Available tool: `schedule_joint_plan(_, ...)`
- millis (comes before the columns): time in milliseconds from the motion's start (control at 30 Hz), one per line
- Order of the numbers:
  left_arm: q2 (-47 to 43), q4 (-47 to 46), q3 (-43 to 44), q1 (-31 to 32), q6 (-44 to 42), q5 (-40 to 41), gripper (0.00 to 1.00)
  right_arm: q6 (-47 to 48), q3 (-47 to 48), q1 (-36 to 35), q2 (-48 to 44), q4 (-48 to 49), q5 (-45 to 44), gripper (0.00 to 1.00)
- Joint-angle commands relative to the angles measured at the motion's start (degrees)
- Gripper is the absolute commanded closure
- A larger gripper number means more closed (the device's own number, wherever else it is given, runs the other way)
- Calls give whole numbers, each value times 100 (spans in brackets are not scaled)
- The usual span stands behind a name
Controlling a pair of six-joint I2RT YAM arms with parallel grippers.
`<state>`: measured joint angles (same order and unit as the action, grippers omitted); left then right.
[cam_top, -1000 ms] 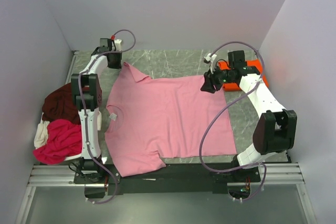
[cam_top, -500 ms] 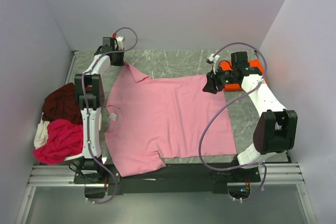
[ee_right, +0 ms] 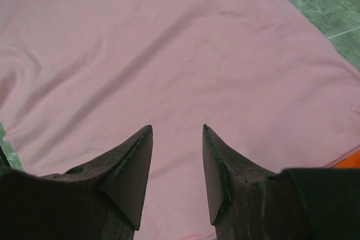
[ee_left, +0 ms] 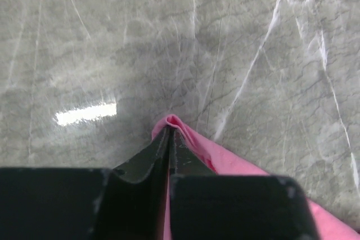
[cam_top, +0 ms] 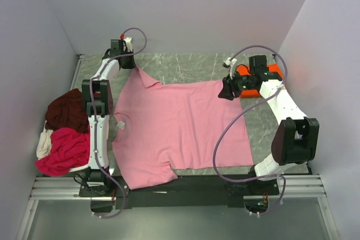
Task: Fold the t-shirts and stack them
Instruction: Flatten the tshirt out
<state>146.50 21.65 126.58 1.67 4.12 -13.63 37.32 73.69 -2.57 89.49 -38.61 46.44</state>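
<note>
While the pink t-shirt is pinched by the left hand, the open right hand must be closed on it before folding.

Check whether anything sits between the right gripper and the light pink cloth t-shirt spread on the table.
Nothing visible does. The open right gripper faces bare cloth of the light pink t-shirt; the bright orange t-shirt lies off to its side.

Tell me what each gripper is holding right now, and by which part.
Left gripper is shut on the pink t-shirt, pinching the tip of its far sleeve. Right gripper is open above it, holding nothing.
</note>
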Motion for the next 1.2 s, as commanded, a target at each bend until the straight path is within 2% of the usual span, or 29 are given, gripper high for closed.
schedule_joint_plan(0, 89, -248, 367, 26, 159, 26, 89, 39, 5, 90, -37, -15, 155, 52)
schedule_joint_plan(133, 90, -433, 428, 9, 247, 62, 77, 47, -13, 142, -55, -15, 199, 52)
schedule_joint_plan(333, 204, -547, 648, -9, 282, -140, 73, 65, -4, 221, -72, -33, 226, 52)
schedule_joint_plan(433, -24, -749, 290, -18, 168, -140, 70, 74, -13, 222, -81, -50, 261, 52)
schedule_joint_plan(500, -357, -1048, -131, -53, 37, -61, 61, 91, -4, 378, -90, -76, 296, 52)
schedule_joint_plan(567, -655, -1267, -388, -97, -86, -35, 58, 91, -13, 389, -90, -85, 313, 52)
schedule_joint_plan(667, -903, -1391, -757, -150, -341, -175, 58, 109, -13, 424, -99, -103, 322, 52)
schedule_joint_plan(800, -1123, -1522, -1170, -431, -1157, -912, 57, 118, -21, 459, -108, -129, 357, 52)
schedule_joint_plan(900, -1255, -1690, -1426, -475, -1395, -1097, 55, 126, -39, 485, -116, -129, 384, 52)
schedule_joint_plan(1033, -1080, -1411, -1102, -501, -1659, -1483, 54, 126, -39, 512, -108, -138, 410, 52)
schedule_joint_plan(1167, -939, -1190, -1100, -475, -2553, -1968, 56, 126, -39, 538, -116, -164, 419, 52)
